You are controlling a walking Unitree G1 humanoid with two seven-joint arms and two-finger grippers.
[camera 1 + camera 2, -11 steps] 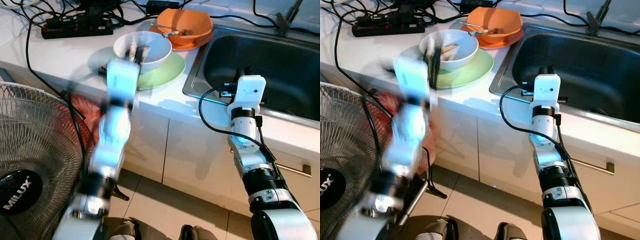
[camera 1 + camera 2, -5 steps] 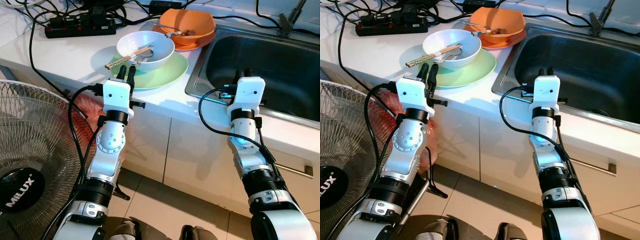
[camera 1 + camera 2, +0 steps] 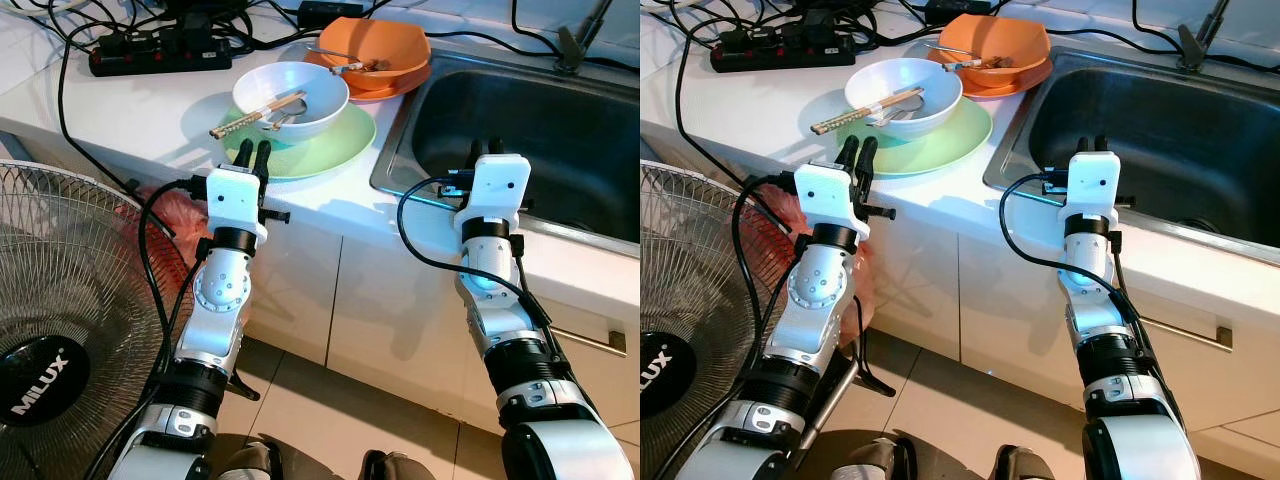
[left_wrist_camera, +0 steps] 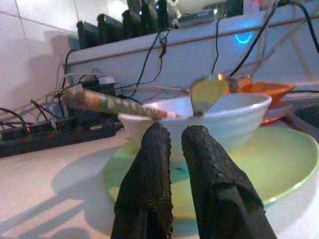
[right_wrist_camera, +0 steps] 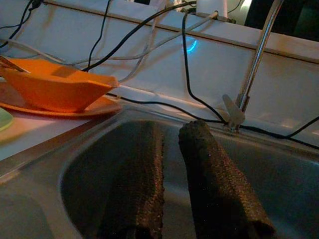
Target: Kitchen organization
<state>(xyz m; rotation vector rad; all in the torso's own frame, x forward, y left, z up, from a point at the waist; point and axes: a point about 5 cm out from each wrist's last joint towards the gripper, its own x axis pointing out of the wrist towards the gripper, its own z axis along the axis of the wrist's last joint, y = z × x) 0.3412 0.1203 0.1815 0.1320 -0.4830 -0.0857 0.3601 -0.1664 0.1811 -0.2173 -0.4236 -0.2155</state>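
Beside the left gripper (image 3: 256, 152), a fan (image 3: 60, 330) hub reads MILUX

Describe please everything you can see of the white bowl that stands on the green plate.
The round white bowl, glossy like ceramic or plastic, stands upright on the light green plate on the white counter. Patterned chopsticks lean across its rim, and a spoon rests inside. The left gripper, fingers nearly together, points at it from the counter's edge without touching.
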